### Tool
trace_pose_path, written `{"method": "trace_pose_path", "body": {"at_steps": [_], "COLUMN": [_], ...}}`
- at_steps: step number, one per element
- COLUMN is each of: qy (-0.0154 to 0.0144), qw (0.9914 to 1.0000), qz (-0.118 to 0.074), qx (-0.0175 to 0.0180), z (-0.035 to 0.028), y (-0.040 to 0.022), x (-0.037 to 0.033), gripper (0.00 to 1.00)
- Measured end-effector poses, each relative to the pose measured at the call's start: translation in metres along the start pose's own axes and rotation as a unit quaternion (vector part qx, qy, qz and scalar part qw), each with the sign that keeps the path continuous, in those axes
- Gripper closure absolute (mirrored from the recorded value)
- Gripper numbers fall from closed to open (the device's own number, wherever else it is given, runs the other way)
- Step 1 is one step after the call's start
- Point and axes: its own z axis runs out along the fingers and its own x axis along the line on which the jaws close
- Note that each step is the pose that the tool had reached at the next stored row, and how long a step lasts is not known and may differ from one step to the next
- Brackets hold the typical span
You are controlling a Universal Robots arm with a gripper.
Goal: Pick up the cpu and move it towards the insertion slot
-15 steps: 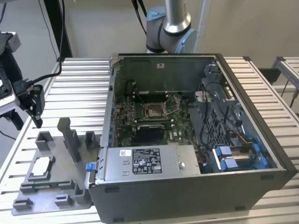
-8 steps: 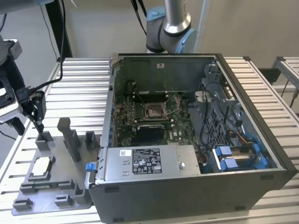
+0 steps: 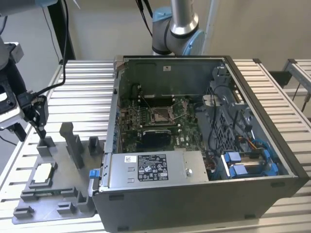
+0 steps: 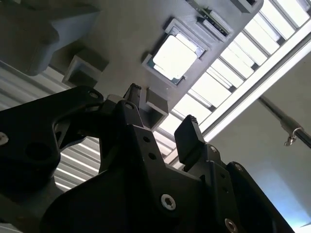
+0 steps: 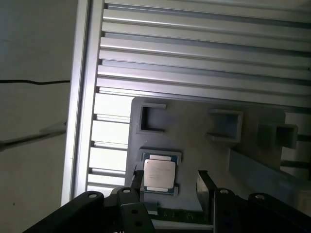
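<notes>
Slatted table, cpu, exterior-view insertion slot

The cpu has a silvery-white face with a darker rim. The tray is plain grey. The surface is pale silver, striped by ribs. The case is dark grey, its board green, its clips blue. The fingers are matte black.

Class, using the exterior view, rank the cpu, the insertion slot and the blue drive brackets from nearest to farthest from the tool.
1. The cpu, in the grey tray beneath the tool, exterior view's left.
2. The insertion slot, on the board inside the case.
3. The blue drive brackets, at the case's end on the exterior view's right.
</notes>
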Motion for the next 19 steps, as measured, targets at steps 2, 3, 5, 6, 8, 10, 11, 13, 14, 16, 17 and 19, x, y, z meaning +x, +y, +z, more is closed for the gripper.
{"method": "trace_pose_path", "body": {"at_steps": [2, 3, 5, 6, 8, 10, 11, 13, 14, 16, 17, 19], "qy": [0.0002, 0.0002, 0.0003, 0.0003, 0.0003, 0.0003, 0.0002, 0.0003, 0.0003, 0.0003, 0.0002, 0.0002], "qw": [1.00000, 1.00000, 1.00000, 1.00000, 1.00000, 1.00000, 1.00000, 1.00000, 1.00000, 1.00000, 1.00000, 1.00000], "qz": [0.000, 0.000, 0.000, 0.000, 0.000, 0.000, 0.000, 0.000, -0.001, -0.001, -0.001, 0.000], "qx": [0.0001, 0.0001, 0.0002, 0.0001, 0.0002, 0.0001, 0.0001, 0.0001, 0.0001, 0.0002, 0.0001, 0.0001], "z": [0.0032, 0.0049, 0.0085, 0.0104, 0.0139, 0.0175, 0.0193, 0.0227, 0.0245, 0.0280, 0.0299, 0.0336], "y": [-0.0001, -0.0002, -0.0005, -0.0008, -0.0022, -0.0049, -0.0067, -0.0105, -0.0121, -0.0143, -0.0149, -0.0158], "x": [0.0001, 0.0002, 0.0004, 0.0005, 0.0007, 0.0012, 0.0013, 0.0017, 0.0020, 0.0028, 0.0032, 0.0038], "gripper": [1.00, 1.00, 1.00, 1.00, 1.00, 1.00, 1.00, 1.00, 1.00, 1.00, 1.00, 1.00]}}
